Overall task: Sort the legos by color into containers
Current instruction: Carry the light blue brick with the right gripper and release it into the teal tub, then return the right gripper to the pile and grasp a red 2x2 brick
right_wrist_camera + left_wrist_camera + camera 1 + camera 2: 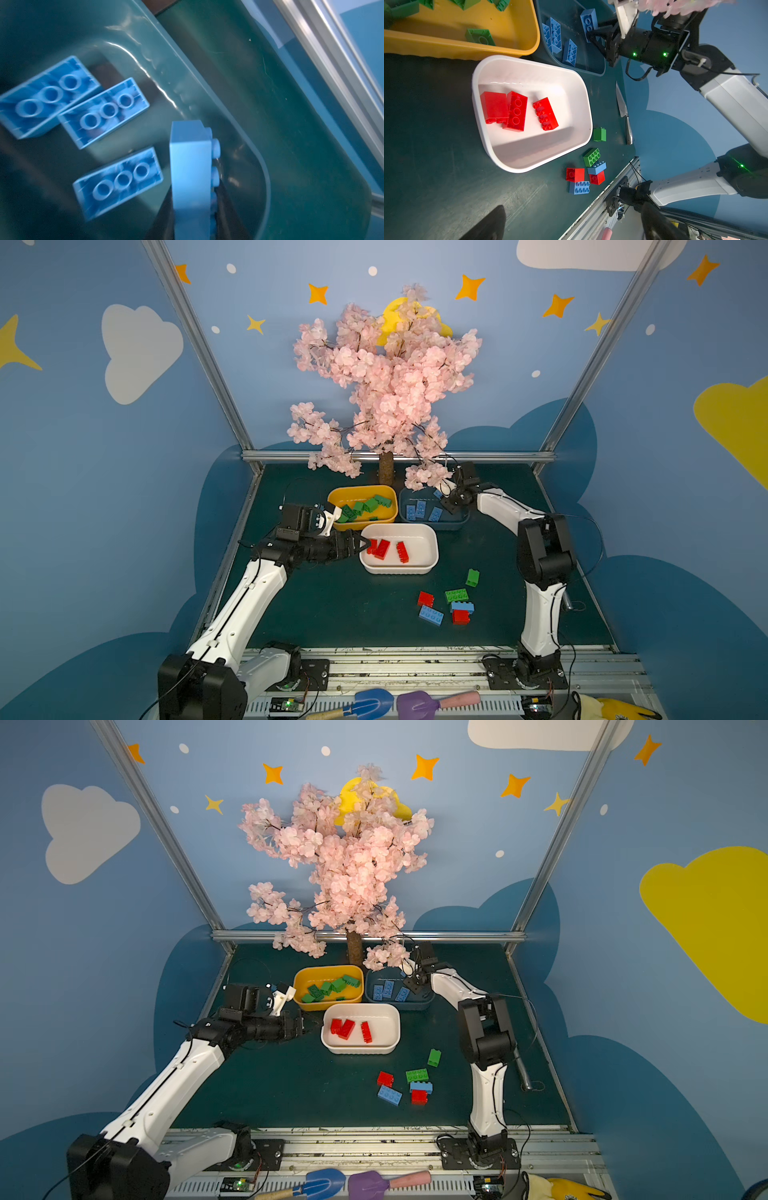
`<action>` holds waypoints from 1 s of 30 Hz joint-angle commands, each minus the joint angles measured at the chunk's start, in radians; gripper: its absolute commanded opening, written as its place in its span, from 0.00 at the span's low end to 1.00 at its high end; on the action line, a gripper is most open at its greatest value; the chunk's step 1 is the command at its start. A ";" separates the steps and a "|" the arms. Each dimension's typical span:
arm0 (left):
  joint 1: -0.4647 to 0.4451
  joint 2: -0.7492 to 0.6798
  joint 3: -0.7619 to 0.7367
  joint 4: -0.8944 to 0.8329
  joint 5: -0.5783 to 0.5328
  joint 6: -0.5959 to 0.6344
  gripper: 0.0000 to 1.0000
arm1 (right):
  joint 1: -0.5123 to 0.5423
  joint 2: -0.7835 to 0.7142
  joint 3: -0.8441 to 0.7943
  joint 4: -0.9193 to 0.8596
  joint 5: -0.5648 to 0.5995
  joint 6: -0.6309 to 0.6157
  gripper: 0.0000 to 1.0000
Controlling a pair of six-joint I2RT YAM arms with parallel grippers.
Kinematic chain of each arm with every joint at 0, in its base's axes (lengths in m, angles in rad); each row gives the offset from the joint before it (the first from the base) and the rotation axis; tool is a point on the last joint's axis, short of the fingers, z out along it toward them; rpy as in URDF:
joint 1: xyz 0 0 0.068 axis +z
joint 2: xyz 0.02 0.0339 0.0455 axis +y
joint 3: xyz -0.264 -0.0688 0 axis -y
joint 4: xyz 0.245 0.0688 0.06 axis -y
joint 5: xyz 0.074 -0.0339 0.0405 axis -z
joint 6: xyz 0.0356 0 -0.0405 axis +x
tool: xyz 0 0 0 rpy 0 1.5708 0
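Sorting under way: the right claw point(446, 502) is clamped on a blue brick point(191, 176), turned on edge with its studs pointing sideways, over the blue tub point(455, 524) at the back right of the bench point(324, 605). Three oblong blue bricks point(108, 114) lie underside-up on that tub's floor. The left claw point(360, 543), jaws spread wide and holding nothing, hovers at the left end of the white tub point(399, 568), which holds three red bricks point(382, 549), two of them touching. Just behind it, the yellow tub point(374, 524) carries a heap of green bricks point(365, 506). Six loose bricks point(431, 615) sit on the bench in front of the white tub, toward the right arm: two green, two red, two blue. One green stands a little apart; among the other five, a blue one touches a green and a red.
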 commanded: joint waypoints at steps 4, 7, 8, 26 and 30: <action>0.001 -0.053 -0.010 -0.060 -0.019 0.016 0.99 | 0.000 0.036 0.104 -0.037 0.001 -0.068 0.53; 0.001 -0.059 -0.027 -0.044 -0.020 0.008 1.00 | -0.001 -0.037 0.062 -0.060 -0.064 -0.021 0.62; 0.002 -0.057 -0.034 -0.035 -0.018 0.005 1.00 | 0.000 -0.074 0.036 -0.065 -0.089 0.000 0.63; 0.006 0.001 -0.046 0.022 0.011 0.025 0.99 | 0.153 -0.918 -0.680 -0.185 -0.441 0.581 0.67; 0.007 0.016 -0.044 0.023 0.013 0.036 1.00 | 0.283 -1.073 -0.868 -0.090 -0.389 0.618 0.66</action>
